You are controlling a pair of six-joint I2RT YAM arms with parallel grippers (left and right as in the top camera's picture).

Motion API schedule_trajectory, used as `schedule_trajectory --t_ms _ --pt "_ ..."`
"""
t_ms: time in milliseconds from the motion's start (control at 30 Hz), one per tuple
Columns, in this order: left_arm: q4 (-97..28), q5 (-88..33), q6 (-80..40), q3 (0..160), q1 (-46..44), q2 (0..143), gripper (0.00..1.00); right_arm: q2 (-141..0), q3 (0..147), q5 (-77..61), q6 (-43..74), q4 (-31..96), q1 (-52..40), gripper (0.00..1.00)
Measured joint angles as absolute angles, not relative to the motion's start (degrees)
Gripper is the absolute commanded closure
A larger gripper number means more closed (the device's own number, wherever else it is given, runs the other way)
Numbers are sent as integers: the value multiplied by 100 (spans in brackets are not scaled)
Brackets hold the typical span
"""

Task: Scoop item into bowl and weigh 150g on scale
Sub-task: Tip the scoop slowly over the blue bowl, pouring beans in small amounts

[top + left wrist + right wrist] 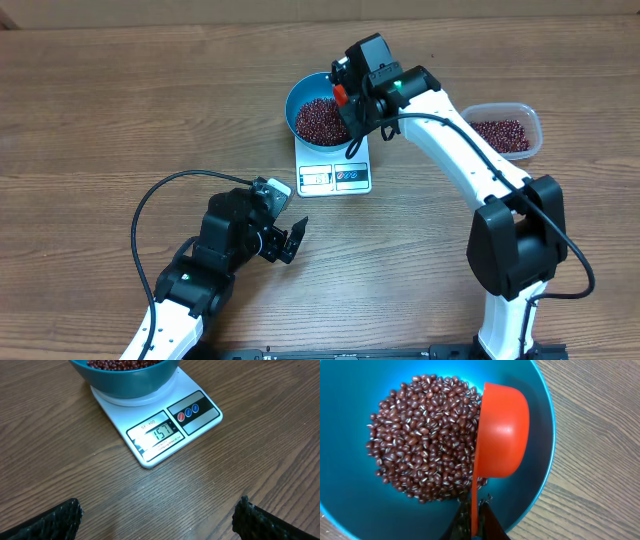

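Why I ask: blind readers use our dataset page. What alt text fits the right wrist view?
An orange-red plastic scoop, tipped on its side, hangs over a round bright blue bowl holding a pile of small dark red-brown beans. Its handle is gripped by the shut jaws at the bottom edge. Brown wood-grain table shows at right.

Wood-grain table [60, 460], matt. The bowl [540, 435] is smooth with a soft sheen, the orange scoop [502, 430] likewise (plastic, by its look). The scale [116, 412] is smooth white plastic; the beans [425, 440] shine slightly.
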State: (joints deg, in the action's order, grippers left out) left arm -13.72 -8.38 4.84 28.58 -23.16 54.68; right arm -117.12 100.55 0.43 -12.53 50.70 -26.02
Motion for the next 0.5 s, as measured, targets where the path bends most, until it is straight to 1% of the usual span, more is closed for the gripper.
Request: schedule_trajectory --t_ms 500 --pt "-1372 -838 484 2858 -2316 5468 1 -11944 10055 -80 -1343 5094 -2663 96"
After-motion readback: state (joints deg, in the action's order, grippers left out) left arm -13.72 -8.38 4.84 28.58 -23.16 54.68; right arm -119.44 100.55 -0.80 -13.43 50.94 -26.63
